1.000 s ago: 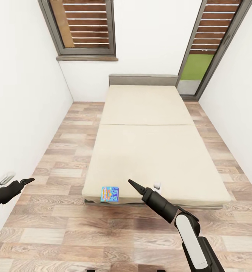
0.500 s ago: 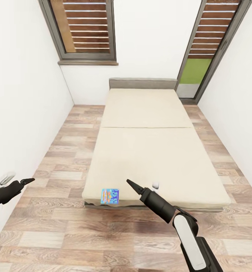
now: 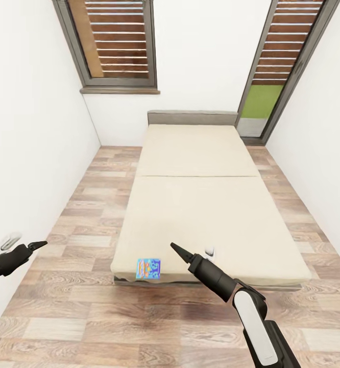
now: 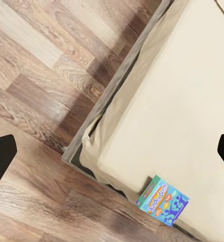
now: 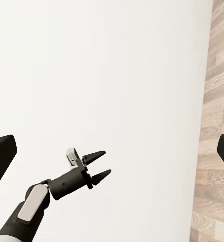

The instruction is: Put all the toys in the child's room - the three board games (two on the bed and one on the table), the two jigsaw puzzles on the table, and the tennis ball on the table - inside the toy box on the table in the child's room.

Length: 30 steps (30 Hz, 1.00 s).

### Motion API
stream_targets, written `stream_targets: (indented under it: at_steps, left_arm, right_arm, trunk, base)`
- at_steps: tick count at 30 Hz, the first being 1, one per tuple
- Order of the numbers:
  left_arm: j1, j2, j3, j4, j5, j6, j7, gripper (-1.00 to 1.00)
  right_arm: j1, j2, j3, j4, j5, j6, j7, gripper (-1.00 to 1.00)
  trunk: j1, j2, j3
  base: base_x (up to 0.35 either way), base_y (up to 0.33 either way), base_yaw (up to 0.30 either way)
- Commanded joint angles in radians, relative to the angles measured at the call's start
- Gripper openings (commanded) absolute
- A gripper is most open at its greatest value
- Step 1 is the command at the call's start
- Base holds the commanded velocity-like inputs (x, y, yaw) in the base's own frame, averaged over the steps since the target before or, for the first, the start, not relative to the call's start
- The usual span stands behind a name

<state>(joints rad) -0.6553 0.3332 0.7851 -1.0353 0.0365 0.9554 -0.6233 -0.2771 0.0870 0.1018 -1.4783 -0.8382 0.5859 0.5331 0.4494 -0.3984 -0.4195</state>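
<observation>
One bed (image 3: 200, 204): plain beige mattress in two flat sections, low grey headboard at the far end. One board game (image 3: 148, 268): small flat rectangular box, blue cover with orange-yellow print, lay at the mattress's near left corner, close to the edge. Two windows (image 3: 116, 43) with brown slats. Wood-plank floor (image 3: 78, 317), white walls. Left gripper (image 5: 99, 165): black tapered fingers stood apart, holding nothing. Right gripper (image 3: 176, 249): over the near edge, right of the box; jaw state could not be told.

One board game (image 3: 148, 268), one bed (image 3: 200, 204), two windows (image 3: 116, 43)
</observation>
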Motion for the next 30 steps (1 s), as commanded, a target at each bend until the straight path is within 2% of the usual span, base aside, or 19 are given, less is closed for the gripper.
stream_targets:
  at_steps: [1, 30]
  left_arm:
    - [-0.001, 0.000, 0.002, 0.000, 0.003, 0.008, -0.001, 1.00]
    - [-0.001, 0.001, 0.004, 0.000, 0.003, 0.008, -0.001, 1.00]
  right_arm:
    - [-0.001, 0.000, -0.001, 0.000, -0.007, 0.008, -0.001, 1.00]
    - [-0.001, 0.002, 0.001, 0.000, -0.007, 0.008, -0.003, 1.00]
  trunk:
    - [0.001, -0.002, 0.000]
    - [0.001, -0.002, 0.048]
  base:
    - [0.000, 0.000, 0.000]
    - [0.000, 0.000, 0.000]
